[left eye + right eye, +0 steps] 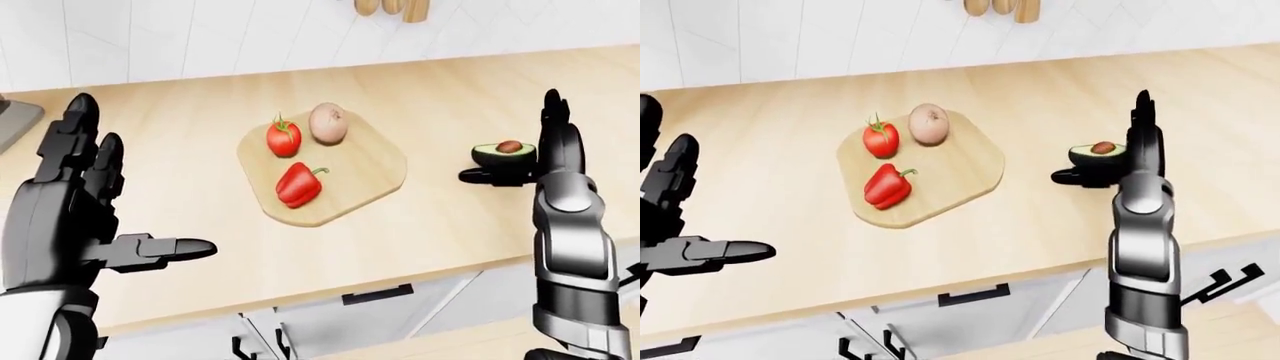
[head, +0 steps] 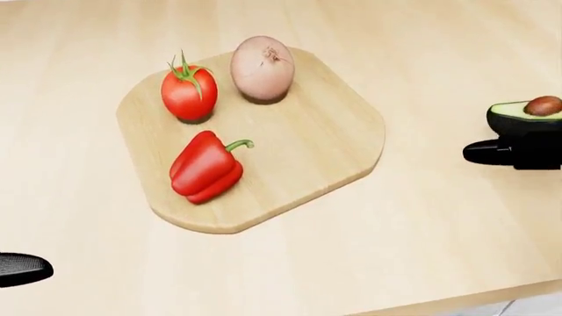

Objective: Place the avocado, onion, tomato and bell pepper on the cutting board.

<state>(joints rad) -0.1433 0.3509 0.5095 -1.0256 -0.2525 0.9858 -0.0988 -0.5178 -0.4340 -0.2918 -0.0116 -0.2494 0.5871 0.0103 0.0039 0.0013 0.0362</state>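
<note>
Left hand (image 1: 75, 202) held nearest, fingers spread, nothing gripped. Right hand (image 1: 545, 150) opened wide, thumb tip seen just beside avocado (image 1: 503, 154), not closed round it. Avocado located on counter (image 1: 200, 112), right of cutting board (image 2: 298, 158). Bell pepper (image 2: 205, 167), then tomato (image 2: 188, 94) and onion (image 2: 261, 68) seated on board.

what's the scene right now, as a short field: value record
on board: tomato, onion, bell pepper
cutting board: on the counter
avocado: half, pit up, on the counter right of the board
right hand: open, at the avocado, thumb at its near side
left hand: open, raised, holding nothing
left to place: avocado
</note>
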